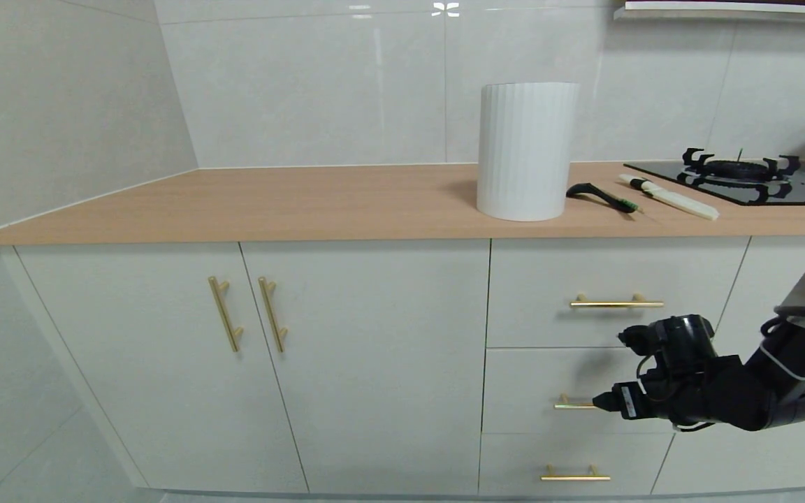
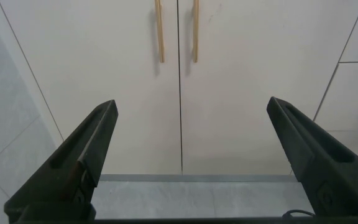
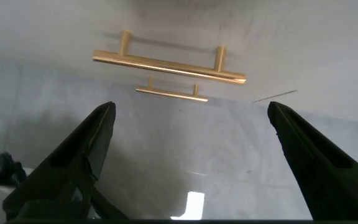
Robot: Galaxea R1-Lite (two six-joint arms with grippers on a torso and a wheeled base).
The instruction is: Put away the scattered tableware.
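While the right gripper (image 1: 602,403) hangs down at drawer height, the tableware is up on the countertop (image 1: 305,202). The dark-handled utensil (image 1: 602,197) lies flat just beside the white ribbed container (image 1: 527,150). The cream utensil (image 1: 668,196) lies flat next to it, between it and the hob (image 1: 745,178). The two utensils are apart from each other and both are near the counter's front edge.

Edges/room:
- The counter's front edge runs straight above the drawer stack, and its left end butts into the tiled side wall (image 1: 60,105).
- A long run of wood top stretches from the container to that wall.
- Below, the double cabinet doors (image 1: 249,363) are closed.
- The three drawers are closed too: top drawer handle (image 1: 616,303), middle drawer handle (image 1: 570,404), bottom drawer handle (image 1: 575,478).

Right gripper:
- In the head view its tip sits right at the end of the middle drawer handle. I can't tell whether they touch.
- In the right wrist view its fingers (image 3: 98,137) are spread wide with nothing between them.
- The handle is ahead of the tips, not inside the gap.

Left gripper (image 2: 191,106):
- Its fingers (image 2: 92,143) are wide apart and hold nothing.
- It faces the seam between the cabinet doors, low down and clear of them, with a strip of floor below.
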